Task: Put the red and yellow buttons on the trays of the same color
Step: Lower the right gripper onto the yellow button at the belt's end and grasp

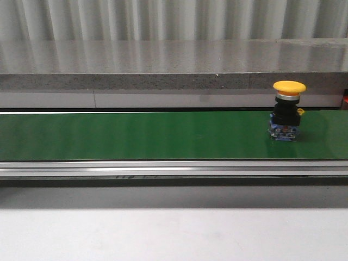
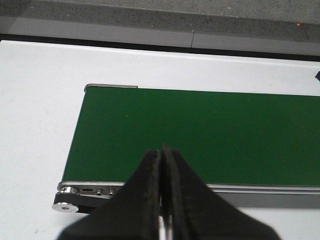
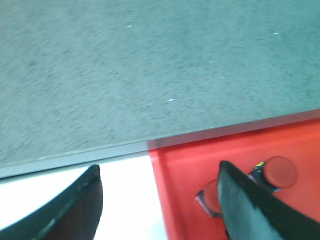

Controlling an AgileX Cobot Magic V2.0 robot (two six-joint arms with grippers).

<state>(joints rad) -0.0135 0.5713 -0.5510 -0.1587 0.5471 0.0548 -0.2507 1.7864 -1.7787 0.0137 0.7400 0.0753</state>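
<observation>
The left gripper (image 2: 163,200) hangs over the near edge of the green belt (image 2: 200,135), its two dark fingers (image 2: 142,200) pressed together — no gap shows between them. The belt's end, with a metal roller (image 2: 67,202) at the corner, lies on a white table (image 2: 35,115); beyond the belt runs a grey ledge (image 2: 150,20).

green conveyor belt (image 1: 136,136), yellow button (image 1: 286,111) upright on it

The left arm's black, tapering gripper fingers (image 2: 150,200) look scuffed along their inner edges. The right arm's dark curved fingers (image 3: 245,200) appear smooth, though blurred.
</observation>
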